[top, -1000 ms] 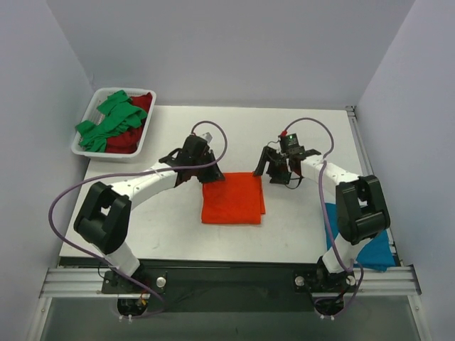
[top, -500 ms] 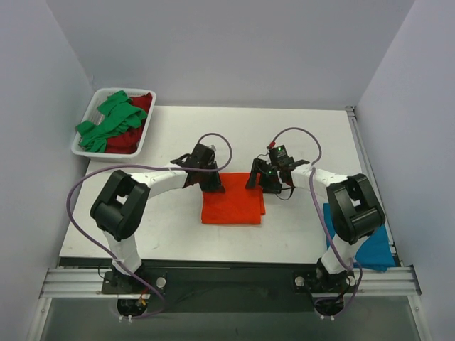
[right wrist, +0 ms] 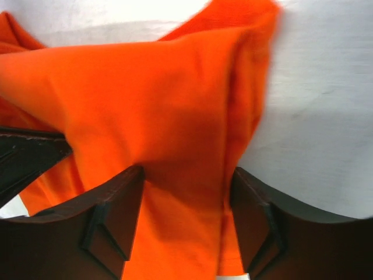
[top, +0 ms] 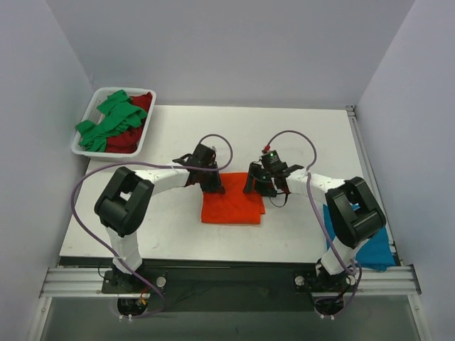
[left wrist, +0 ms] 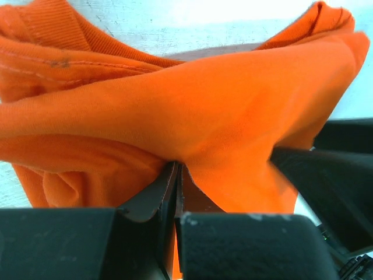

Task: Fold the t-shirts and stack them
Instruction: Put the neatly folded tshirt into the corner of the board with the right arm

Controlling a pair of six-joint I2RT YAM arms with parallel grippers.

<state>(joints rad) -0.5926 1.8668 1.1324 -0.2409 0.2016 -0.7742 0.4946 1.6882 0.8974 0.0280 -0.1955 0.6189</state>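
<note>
The bright orange t-shirt [top: 231,204] lies folded in a rectangle at the table's middle. My left gripper [top: 213,186] is at its far left corner, shut on a fold of the orange cloth [left wrist: 192,116]. My right gripper [top: 261,187] is at its far right corner, open, with its two fingers either side of the orange cloth [right wrist: 169,116]. The green t-shirt [top: 110,122] and the dark red t-shirt [top: 126,141] lie crumpled in the white tray [top: 79,149] at the back left. The teal blue t-shirt [top: 375,250] lies at the front right table edge.
The right arm's finger [left wrist: 335,186] shows dark at the right of the left wrist view. Grey walls close in the back and both sides. The arm bases and a metal rail [top: 227,280] run along the near edge.
Both grippers have moved down, the right one also inward, onto the far corners of the orange t-shirt. The left gripper has closed on its cloth. The shirt's far edge is slightly bunched.
</note>
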